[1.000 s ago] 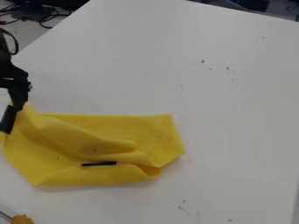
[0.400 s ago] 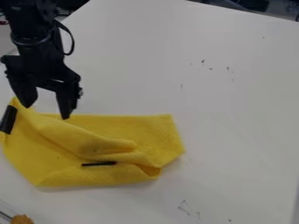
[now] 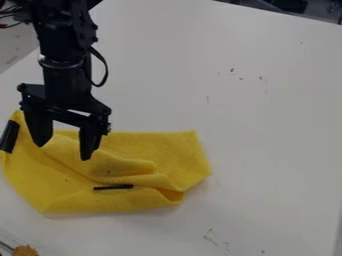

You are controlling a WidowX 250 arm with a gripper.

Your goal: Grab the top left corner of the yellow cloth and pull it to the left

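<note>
My black gripper hangs over the upper left part of a yellow cloth, its two fingers spread apart with nothing between them. The cloth lies crumpled at the lower left of the table, with a raised fold running from its left corner toward the middle. A short black strip rests on the cloth's lower middle. Another black piece sits against the cloth's upper left corner, left of the gripper. Whether the fingertips touch the cloth, I cannot tell.
The white table spreads to the right, with small dark marks on it. In the bottom left corner is an orange-brown object beside a clear edge. Dark cables lie beyond the table at the upper left.
From the left edge, the gripper has come rightward and then down over the cloth, its fingers visibly apart in the later frames. The cloth has stayed in place.
</note>
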